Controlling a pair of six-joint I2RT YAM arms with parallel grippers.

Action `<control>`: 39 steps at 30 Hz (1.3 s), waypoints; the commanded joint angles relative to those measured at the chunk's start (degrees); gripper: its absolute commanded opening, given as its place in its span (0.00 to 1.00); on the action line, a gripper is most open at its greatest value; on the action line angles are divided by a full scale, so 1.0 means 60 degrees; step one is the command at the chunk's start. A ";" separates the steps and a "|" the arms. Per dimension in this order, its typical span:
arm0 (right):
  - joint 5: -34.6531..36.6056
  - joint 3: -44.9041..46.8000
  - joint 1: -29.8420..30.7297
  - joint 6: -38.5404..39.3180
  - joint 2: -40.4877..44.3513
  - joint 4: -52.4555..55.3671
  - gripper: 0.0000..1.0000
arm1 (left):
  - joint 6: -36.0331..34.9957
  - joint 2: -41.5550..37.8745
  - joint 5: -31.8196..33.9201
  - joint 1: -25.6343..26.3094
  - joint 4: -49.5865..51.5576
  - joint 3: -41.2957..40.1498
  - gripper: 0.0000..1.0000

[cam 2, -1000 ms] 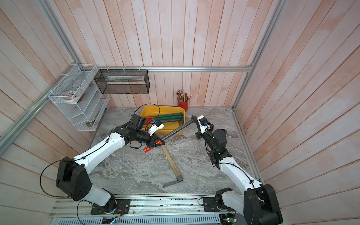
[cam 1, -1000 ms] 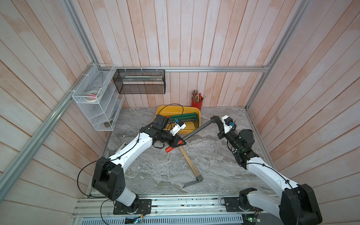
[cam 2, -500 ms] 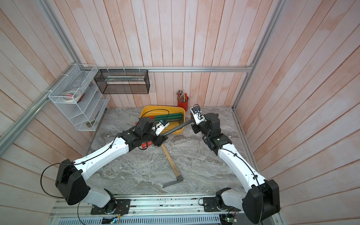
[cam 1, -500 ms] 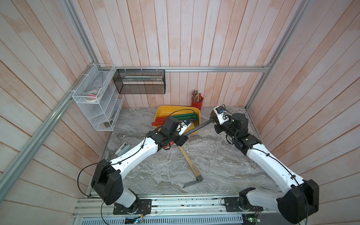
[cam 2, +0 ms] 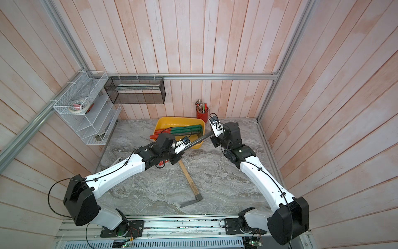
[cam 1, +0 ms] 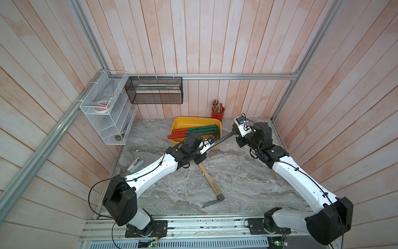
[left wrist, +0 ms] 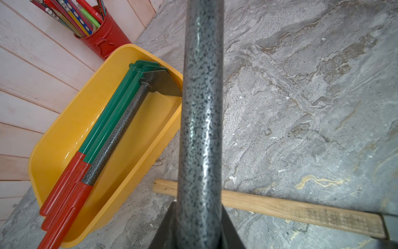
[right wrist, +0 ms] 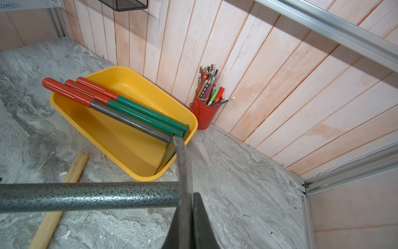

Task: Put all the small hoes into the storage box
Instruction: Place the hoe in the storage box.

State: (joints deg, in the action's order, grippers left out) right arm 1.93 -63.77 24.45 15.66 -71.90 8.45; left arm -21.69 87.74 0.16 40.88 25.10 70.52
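Note:
The small hoe (cam 1: 221, 140) has a speckled grey shaft (left wrist: 201, 107) and hangs above the table just in front of the storage box. My left gripper (left wrist: 199, 215) is shut on the shaft, one jaw on each side. The hoe's red grip (cam 2: 160, 165) is mostly hidden under that wrist. My right gripper (right wrist: 185, 200) is shut on the thin blade (right wrist: 183, 163) at the hoe's head. Both top views show the left gripper (cam 1: 205, 148) and the right gripper (cam 1: 234, 134). The yellow storage box (cam 1: 193, 118) holds three long tools with red grips.
A wooden-handled hoe (cam 1: 210, 182) lies on the marble table under the held shaft, its blade toward the front. A red pencil cup (cam 1: 218, 115) stands by the box's right corner. A white wire rack (cam 1: 107, 120) and a black mesh basket (cam 1: 154, 90) hang on the walls.
My left gripper let go near the red grip, slid up the shaft toward the box and shut again. My right gripper carried the hoe's head back and up.

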 commanded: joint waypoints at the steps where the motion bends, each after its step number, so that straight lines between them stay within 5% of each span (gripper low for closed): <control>1: -0.0559 -0.0025 0.0042 -0.1328 0.0279 -0.0536 0.07 | 0.0771 -0.0101 0.0412 -0.0372 -0.0628 -0.0203 0.00; 2: -0.0485 0.0114 0.0030 -0.1334 0.0316 -0.0722 0.22 | 0.0817 -0.0172 0.0113 -0.0376 -0.0638 -0.0211 0.00; 5: -0.0748 0.0652 -0.0185 -0.1315 0.0636 -0.1414 0.42 | 0.0955 -0.0283 -0.0582 -0.0452 -0.0628 -0.0170 0.00; 12: -0.3144 0.2501 -0.1162 -0.1652 0.1962 -0.3547 0.50 | 0.1411 -0.0444 -0.2177 -0.0881 -0.0465 -0.0080 0.00; 20: -0.4082 0.4314 -0.1526 -0.1557 0.1957 -0.5444 0.49 | 0.1960 -0.0408 -0.5790 -0.1774 0.0549 0.0533 0.00; 33: -0.4267 0.3113 -0.1526 -0.0986 0.0641 -0.5864 0.47 | 0.1663 -0.0346 -0.6868 -0.1770 0.1571 0.0697 0.00; 36: -0.4484 0.2878 -0.1511 -0.1077 0.0348 -0.5843 0.32 | 0.1596 -0.0315 -0.6869 -0.1745 0.1686 0.0698 0.00; 39: -0.4719 0.2654 -0.1461 -0.1265 0.0087 -0.5759 0.06 | 0.1594 -0.0317 -0.6840 -0.1748 0.1660 0.0654 0.00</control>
State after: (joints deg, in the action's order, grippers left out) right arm -25.43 -45.39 16.03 9.15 -70.19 -25.26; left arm -10.13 87.64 -37.41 30.28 37.32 72.38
